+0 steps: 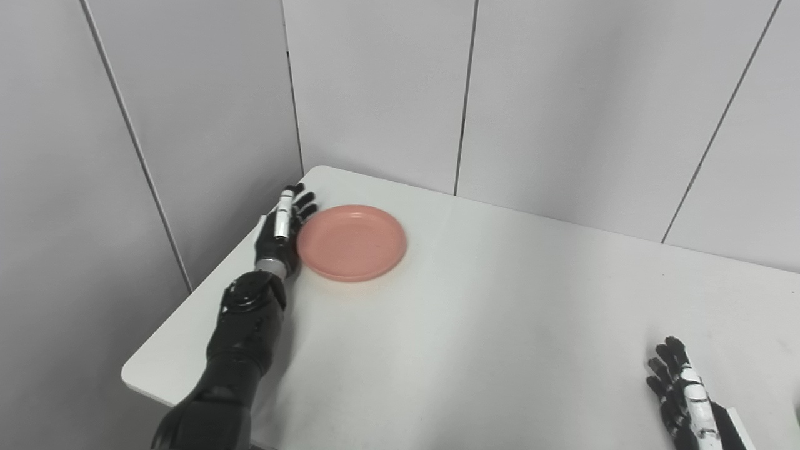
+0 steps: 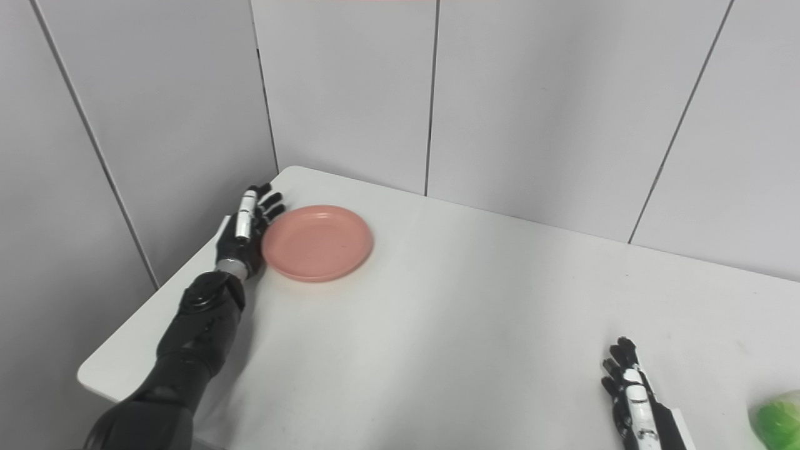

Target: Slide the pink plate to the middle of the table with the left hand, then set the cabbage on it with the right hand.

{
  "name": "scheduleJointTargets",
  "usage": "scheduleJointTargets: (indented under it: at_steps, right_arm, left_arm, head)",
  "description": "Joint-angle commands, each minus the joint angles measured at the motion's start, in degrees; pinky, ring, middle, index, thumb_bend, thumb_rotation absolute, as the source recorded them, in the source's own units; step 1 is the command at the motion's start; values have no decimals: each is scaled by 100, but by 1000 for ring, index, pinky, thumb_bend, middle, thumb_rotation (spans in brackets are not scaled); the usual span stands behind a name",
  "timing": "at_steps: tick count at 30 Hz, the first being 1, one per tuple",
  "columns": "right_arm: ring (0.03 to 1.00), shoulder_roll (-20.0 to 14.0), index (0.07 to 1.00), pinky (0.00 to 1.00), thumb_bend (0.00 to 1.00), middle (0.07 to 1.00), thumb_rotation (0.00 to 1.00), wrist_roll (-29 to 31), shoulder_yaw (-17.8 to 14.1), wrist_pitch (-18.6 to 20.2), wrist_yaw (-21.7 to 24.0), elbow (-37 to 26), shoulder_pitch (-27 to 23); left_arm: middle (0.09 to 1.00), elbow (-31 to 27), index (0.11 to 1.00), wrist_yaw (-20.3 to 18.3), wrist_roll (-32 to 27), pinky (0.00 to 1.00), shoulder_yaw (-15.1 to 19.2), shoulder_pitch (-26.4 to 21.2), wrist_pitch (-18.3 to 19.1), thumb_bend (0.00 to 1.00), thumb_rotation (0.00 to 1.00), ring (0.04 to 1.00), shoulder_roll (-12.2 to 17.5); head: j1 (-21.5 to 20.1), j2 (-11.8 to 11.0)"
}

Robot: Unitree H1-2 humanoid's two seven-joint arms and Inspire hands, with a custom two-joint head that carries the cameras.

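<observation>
Looking down, table: we saw a white table [image 1: 500, 325] set into a corner of grey panelled walls [image 1: 375, 87], its left end rounded.
Left arm: we saw the black arm [image 1: 240, 350] come in from the bottom left and reach along the table's left edge.
Pink plate: we found the pink plate [image 1: 352, 242] lying flat near the far left corner of the table, well away from the middle, with nothing on it.
Left hand: we saw the left hand [image 1: 282, 228] on its edge on the table with its fingers stretched out and a little apart, holding nothing, its inner side just against the plate's left rim.
Right hand: we saw the right hand [image 2: 632, 394] resting at the near right of the table, fingers spread and holding nothing.
Cabbage: we made out the green cabbage [image 2: 778, 420] only in the right eye view, cut by the bottom right corner, near the right hand but apart from it.
</observation>
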Motion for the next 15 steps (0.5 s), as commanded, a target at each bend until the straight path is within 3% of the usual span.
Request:
scheduleJointTargets:
  at_steps: [1, 15]
  right_arm:
    - [1000, -26, 1000, 1000, 100, 1000, 1000, -5, -7, 91, 14, -38, 10]
    - [1000, 29, 1000, 1000, 124, 1000, 1000, -48, 42, 54, 2, -5, 12]
  left_arm:
    - [894, -26, 886, -78, -2, 897, -84, 124, 359, 349, 1000, 898, -117]
    - [886, -642, 877, -393, -17, 875, -387, 307, 818, 350, 1000, 881, -622]
  head:
    - [4, 4]
    - [-362, 90]
